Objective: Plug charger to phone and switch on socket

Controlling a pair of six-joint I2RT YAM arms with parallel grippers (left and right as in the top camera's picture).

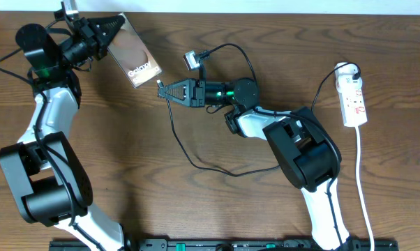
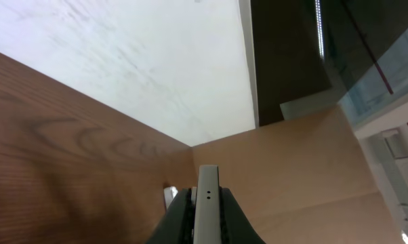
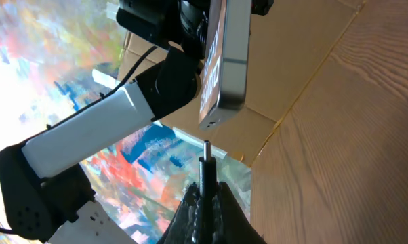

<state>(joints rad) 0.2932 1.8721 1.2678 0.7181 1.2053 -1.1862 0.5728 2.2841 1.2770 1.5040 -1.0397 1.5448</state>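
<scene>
My left gripper is shut on the top end of the phone, a glossy brown slab with white lettering held tilted above the table at the upper left. In the left wrist view the phone's thin grey edge stands between the jaws. My right gripper is shut on the charger's black connector, its tip just short of the phone's bottom edge. The thin black cable loops over the table. The white socket strip lies at the right, with a black plug in it.
A small silver wrist camera is mounted on the right arm. The socket's white cord runs down to the front edge. The right arm's body stands at centre right, the left arm's body at the left.
</scene>
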